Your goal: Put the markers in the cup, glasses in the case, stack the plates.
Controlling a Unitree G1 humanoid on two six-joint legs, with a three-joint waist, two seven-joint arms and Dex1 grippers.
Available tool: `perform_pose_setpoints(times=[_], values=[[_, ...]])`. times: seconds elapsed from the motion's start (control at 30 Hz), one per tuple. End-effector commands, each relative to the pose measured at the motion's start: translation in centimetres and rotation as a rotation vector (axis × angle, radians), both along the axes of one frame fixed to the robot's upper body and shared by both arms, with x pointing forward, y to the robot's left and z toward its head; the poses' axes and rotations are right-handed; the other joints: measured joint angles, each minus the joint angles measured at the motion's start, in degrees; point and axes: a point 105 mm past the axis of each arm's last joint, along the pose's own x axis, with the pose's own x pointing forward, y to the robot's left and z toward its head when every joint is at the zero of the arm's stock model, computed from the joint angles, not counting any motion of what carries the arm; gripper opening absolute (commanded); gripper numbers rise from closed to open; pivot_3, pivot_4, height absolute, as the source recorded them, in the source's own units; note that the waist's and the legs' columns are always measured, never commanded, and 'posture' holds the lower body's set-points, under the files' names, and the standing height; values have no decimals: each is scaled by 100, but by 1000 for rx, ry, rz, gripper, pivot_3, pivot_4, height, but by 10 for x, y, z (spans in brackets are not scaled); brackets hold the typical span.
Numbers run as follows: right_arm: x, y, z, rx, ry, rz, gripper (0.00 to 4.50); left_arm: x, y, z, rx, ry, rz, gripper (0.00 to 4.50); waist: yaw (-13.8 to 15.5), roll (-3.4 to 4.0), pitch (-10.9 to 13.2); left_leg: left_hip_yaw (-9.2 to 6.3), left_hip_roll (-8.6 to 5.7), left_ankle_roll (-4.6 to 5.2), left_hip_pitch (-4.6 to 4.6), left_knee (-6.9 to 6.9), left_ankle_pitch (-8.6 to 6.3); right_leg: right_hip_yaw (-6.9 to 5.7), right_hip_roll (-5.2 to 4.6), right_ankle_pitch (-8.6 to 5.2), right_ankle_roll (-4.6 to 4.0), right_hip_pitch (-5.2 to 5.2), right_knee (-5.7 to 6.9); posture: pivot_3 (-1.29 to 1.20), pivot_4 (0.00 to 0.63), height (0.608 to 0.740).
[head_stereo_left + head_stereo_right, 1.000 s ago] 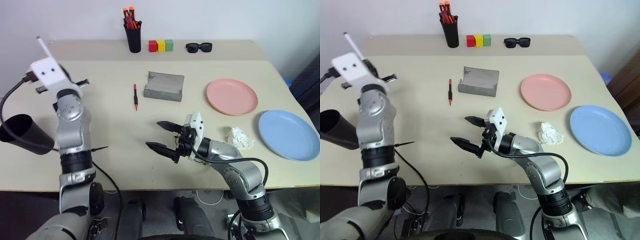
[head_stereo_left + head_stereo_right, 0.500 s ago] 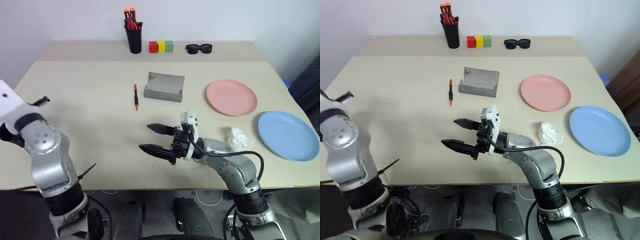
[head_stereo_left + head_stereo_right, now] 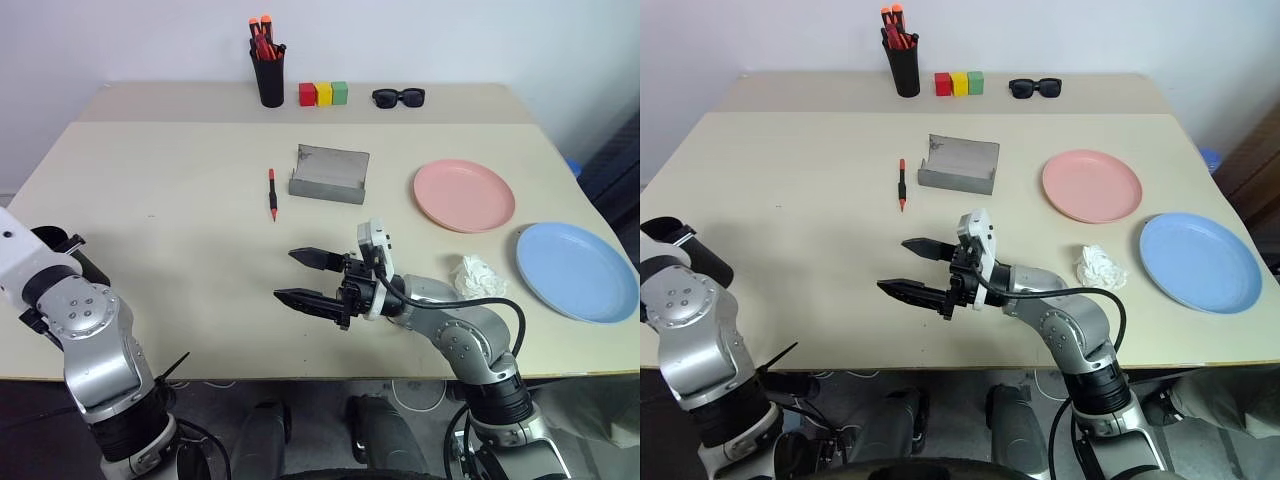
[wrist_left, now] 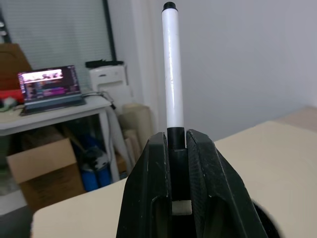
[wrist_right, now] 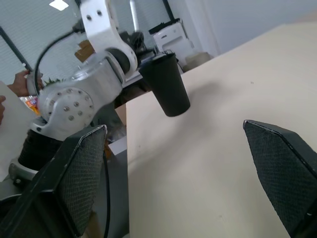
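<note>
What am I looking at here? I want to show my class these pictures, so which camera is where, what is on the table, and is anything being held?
This is a two-armed robot. Two pictures come from its head, looking down; two from its wrists. The left gripper is shut on a white marker. The right gripper hovers open over the table. There lie a red marker, a grey case, a pink plate, a blue plate, crumpled paper, sunglasses, coloured blocks and a pen holder. A black cup stands at the edge.
</note>
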Motion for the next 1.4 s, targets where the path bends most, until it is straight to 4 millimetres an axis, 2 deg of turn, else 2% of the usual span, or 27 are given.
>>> perform_pose_setpoints(times=[0.03, 0.27, 0.6, 0.63, 0.83, 1.13, 1.4], values=[[-8, 3, 31, 69, -98, 38, 4500, 2, 1, 5, 29, -18, -19, 34, 1, 0, 0, 1, 0, 0, 0, 0, 0, 0, 0, 0, 0, 0, 0, 0, 150, 740], [-13, 6, 41, 29, -196, 63, 4500, 8, 1, -8, -14, 9, -29, 34, 3, -2, -1, 1, 0, 0, 0, -1, 0, 0, -2, 0, 0, 0, -2, 0, 150, 740], [-14, 7, 41, 35, -183, 76, 4500, 10, 1, -20, -83, 11, -20, 34, 0, -2, -1, 1, 1, 0, 0, -2, 0, 0, -2, 0, 0, -1, -2, 0, 150, 740], [-13, 7, 41, 35, -183, 77, 4500, 11, 1, -21, -86, 10, -19, 977, 1, -3, -2, 1, 1, 0, 0, -2, 0, 0, -2, 0, 0, -1, -2, 0, 150, 740], [-14, 8, 41, 38, -179, 84, 4500, 12, -1, -21, -89, 5, -18, 3829, 0, -2, -1, 1, 1, 0, 0, -2, 0, 0, -2, 0, 0, -1, -2, 0, 150, 740], [-14, 7, 42, 45, -170, 84, 4500, 13, -6, -10, -56, -49, -39, 3829, 0, -3, -1, 1, 1, 0, 0, -3, 0, 0, -1, 0, 0, -1, -4, 0, 150, 740], [-14, 7, 42, 51, -165, 85, 4500, 13, -8, 18, 19, -132, -46, 3829, 1, -3, -1, 1, 1, 0, -1, -3, 0, 0, -1, -1, -2, -1, -5, 0, 150, 740]])
